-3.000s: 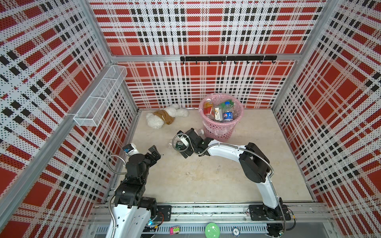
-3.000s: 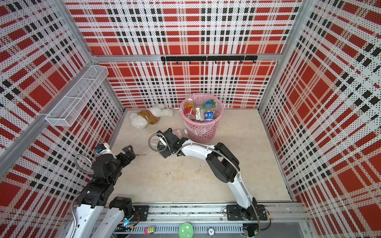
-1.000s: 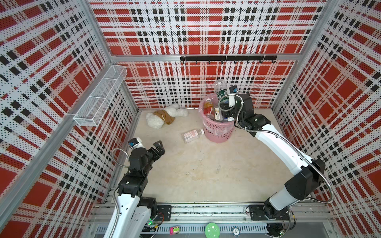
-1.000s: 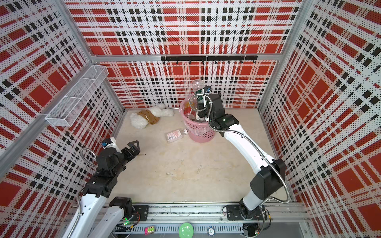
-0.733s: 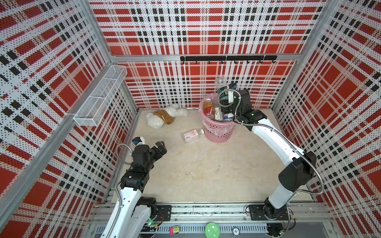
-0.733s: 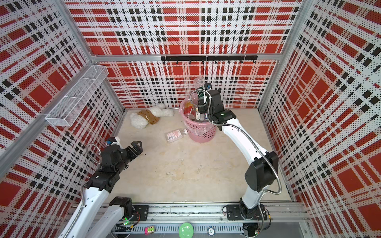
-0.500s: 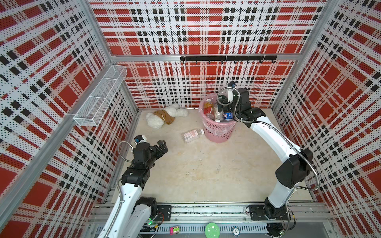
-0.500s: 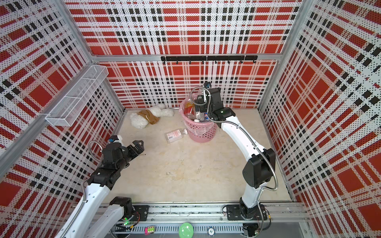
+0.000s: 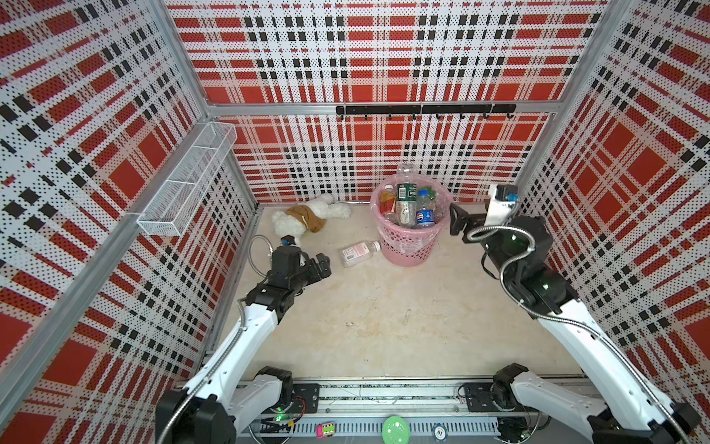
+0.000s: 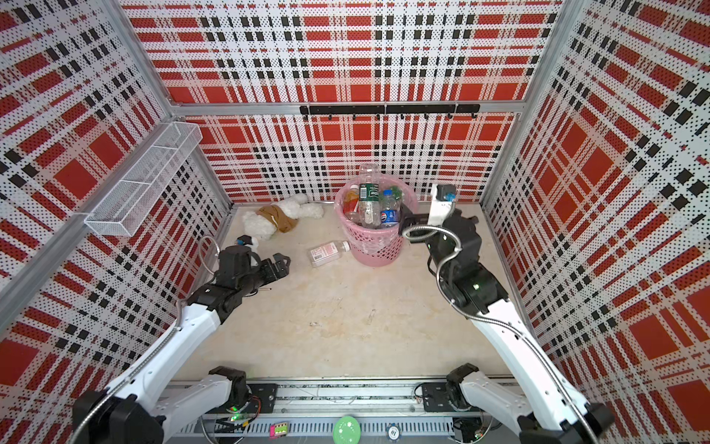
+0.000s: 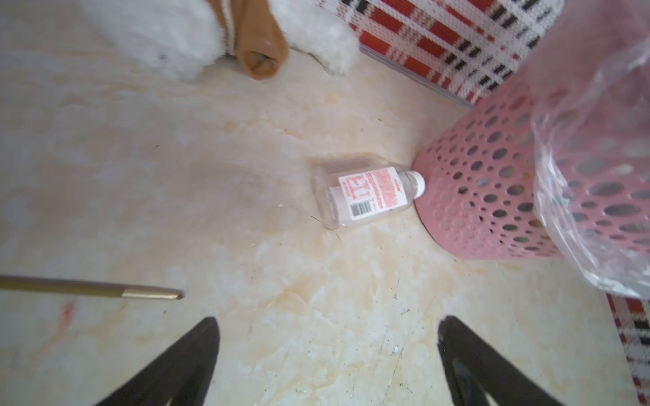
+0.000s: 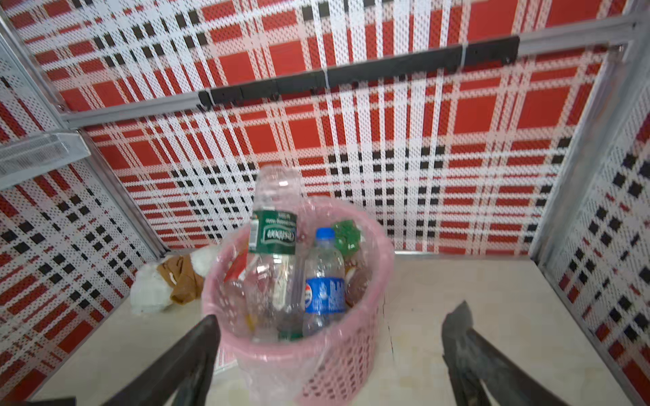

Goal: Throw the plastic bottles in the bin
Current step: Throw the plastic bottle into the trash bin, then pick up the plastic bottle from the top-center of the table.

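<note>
loose bottle (image 9: 360,252): on its side on the floor (image 9: 384,319), white cap at the bin's base, touching or just beside it
bin (image 9: 408,251): pink, lined, near the back wall
binned bottles (image 9: 408,207): packed in, one clear bottle pokes above the rim
left gripper (image 9: 320,266): jaws wide apart, empty, aimed at the loose bottle, near it
right gripper (image 9: 456,222): jaws spread wide, empty, just beside the bin rim
handling: looks empty, so light, thin-walled and smooth; likely to roll or dent
grasp: across the labelled body, not the cap
plush toy (image 9: 307,217): not a target

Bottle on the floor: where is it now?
In both top views the bottle lies on the floor just left of the bin, cap toward it, ahead of the left gripper.
</note>
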`<control>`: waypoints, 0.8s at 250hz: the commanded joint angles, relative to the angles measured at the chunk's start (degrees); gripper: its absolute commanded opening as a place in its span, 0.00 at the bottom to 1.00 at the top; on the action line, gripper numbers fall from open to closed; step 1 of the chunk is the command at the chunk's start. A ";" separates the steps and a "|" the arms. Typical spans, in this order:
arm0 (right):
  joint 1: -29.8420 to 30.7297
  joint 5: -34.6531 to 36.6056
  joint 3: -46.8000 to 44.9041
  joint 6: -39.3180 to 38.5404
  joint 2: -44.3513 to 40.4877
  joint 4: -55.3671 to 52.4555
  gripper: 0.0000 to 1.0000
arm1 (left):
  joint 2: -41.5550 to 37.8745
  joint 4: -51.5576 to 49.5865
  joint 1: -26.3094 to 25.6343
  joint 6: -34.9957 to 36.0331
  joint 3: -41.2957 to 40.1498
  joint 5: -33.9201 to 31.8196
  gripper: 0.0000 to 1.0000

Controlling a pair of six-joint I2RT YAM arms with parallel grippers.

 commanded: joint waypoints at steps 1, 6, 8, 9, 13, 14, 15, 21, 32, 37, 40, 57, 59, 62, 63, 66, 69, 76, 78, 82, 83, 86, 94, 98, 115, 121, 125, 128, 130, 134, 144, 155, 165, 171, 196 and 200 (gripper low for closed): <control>-1.13 0.24 -4.04 4.00 -2.19 -2.24 1.00 | 6.53 -1.13 -4.89 10.57 5.49 -5.64 0.99; -1.25 0.44 -4.13 4.06 -2.68 -3.43 1.00 | 8.17 -1.67 -5.70 11.69 6.50 -6.87 0.99; -1.30 0.53 -4.08 4.01 -2.87 -3.88 1.00 | 8.86 -1.99 -6.04 12.02 6.87 -7.31 0.99; -1.32 0.59 -4.07 4.02 -2.93 -4.09 1.00 | 9.21 -2.10 -6.17 12.22 7.09 -7.52 0.99; -1.42 0.80 -4.07 4.09 -3.34 -4.94 1.00 | 10.53 -2.39 -6.72 13.08 7.91 -8.17 0.99; -1.43 0.85 -4.02 4.10 -3.43 -5.15 1.00 | 10.84 -2.52 -6.86 13.28 8.14 -8.34 0.99; -1.43 0.84 -4.04 4.11 -3.52 -5.33 1.00 | 11.17 -2.58 -6.97 13.42 8.30 -8.47 0.99; -1.52 1.11 -4.06 4.09 -4.00 -6.21 1.00 | 13.21 -2.91 -7.61 14.65 9.43 -9.28 0.99; -1.69 1.15 -4.46 4.11 -5.02 -6.84 1.00 | 16.64 -2.58 -8.43 16.43 11.07 -10.18 0.99; -1.70 1.09 -4.66 4.20 -5.39 -6.84 1.00 | 18.13 -2.19 -8.66 17.18 11.89 -9.91 0.99; -1.70 0.97 -4.82 4.18 -5.66 -6.80 1.00 | 18.96 -1.81 -8.68 17.64 12.34 -9.38 0.99; -1.87 0.63 -5.36 4.38 -6.44 -6.51 1.00 | 23.94 -0.96 -8.69 20.20 15.53 -6.48 0.99; -1.87 0.64 -5.38 4.44 -6.45 -6.50 1.00 | 24.52 -1.06 -8.72 20.52 15.98 -6.20 0.99; -1.87 0.58 -5.36 4.45 -6.50 -6.55 1.00 | 25.42 -1.20 -8.73 21.04 16.73 -5.52 0.99; -1.87 0.61 -5.37 4.46 -6.51 -6.56 1.00 | 25.71 -1.31 -8.74 21.21 16.99 -5.35 0.99; -1.92 0.45 -5.30 4.42 -6.50 -6.62 1.00 | 26.60 -1.56 -8.68 21.78 17.78 -4.93 0.99; -1.96 0.47 -5.23 4.42 -6.52 -6.66 1.00 | 27.40 -1.94 -8.68 22.20 18.57 -4.70 0.99; -1.98 0.44 -5.18 4.48 -6.49 -6.93 1.00 | 29.39 -2.72 -8.71 23.26 20.48 -4.18 0.99; -1.97 0.40 -5.20 4.49 -6.53 -6.97 1.00 | 29.88 -2.91 -8.68 23.66 20.98 -3.91 0.99; -1.96 0.30 -5.17 4.54 -6.55 -7.01 1.00 | 30.92 -3.35 -8.59 24.23 22.00 -3.67 0.99; -1.96 0.34 -5.14 4.50 -6.57 -7.02 1.00 | 31.14 -3.48 -8.63 24.39 22.31 -3.67 0.99; -1.96 0.35 -5.12 4.53 -6.65 -7.03 1.00 | 31.89 -3.93 -8.65 24.68 23.13 -3.63 0.99; -2.05 0.32 -5.25 4.51 -6.82 -6.93 1.00 | 33.72 -4.91 -8.53 25.32 25.18 -3.54 0.99; -2.05 0.37 -5.41 4.53 -6.86 -6.94 1.00 | 34.50 -5.35 -8.42 25.50 26.07 -3.44 0.99; -2.05 0.58 -5.77 4.80 -7.30 -6.84 1.00 | 37.56 -6.33 -7.93 26.31 29.29 -2.31 0.99; -2.13 0.62 -5.95 4.89 -7.45 -6.75 1.00 | 38.65 -6.55 -7.75 26.62 30.26 -1.86 0.99; -2.12 0.68 -6.04 4.95 -7.51 -6.75 1.00 | 39.44 -6.83 -7.77 26.88 30.94 -1.83 0.99; -2.12 0.71 -6.12 5.01 -7.61 -6.68 1.00 | 40.04 -7.06 -7.63 27.00 31.49 -1.71 0.99; -2.13 0.66 -6.21 5.06 -7.62 -6.67 1.00 | 40.45 -7.31 -7.64 27.05 31.84 -1.74 0.99; -2.14 0.69 -6.30 5.08 -7.67 -6.59 1.00 | 41.20 -7.72 -7.74 27.35 32.56 -1.85 0.99; -2.14 0.70 -6.52 5.16 -7.82 -6.40 1.00 | 43.17 -8.86 -7.78 27.70 34.31 -2.24 0.99; -2.14 0.61 -6.52 5.25 -7.89 -6.40 0.99 | 45.31 -9.80 -7.91 27.96 35.87 -2.80 0.99; -2.14 0.52 -6.48 5.17 -7.83 -6.40 1.00 | 47.01 -10.46 -7.95 27.98 37.08 -3.30 0.99; -2.08 0.55 -6.46 5.10 -7.87 -6.41 1.00 | 47.93 -10.68 -7.96 27.97 37.59 -3.61 0.99; -2.22 0.53 -6.20 4.99 -7.77 -6.41 1.00 | 51.47 -11.82 -7.94 27.53 39.75 -5.73 0.99; -2.18 0.48 -6.25 4.97 -7.77 -6.40 1.00 | 51.94 -12.04 -7.93 27.49 40.05 -5.95 0.99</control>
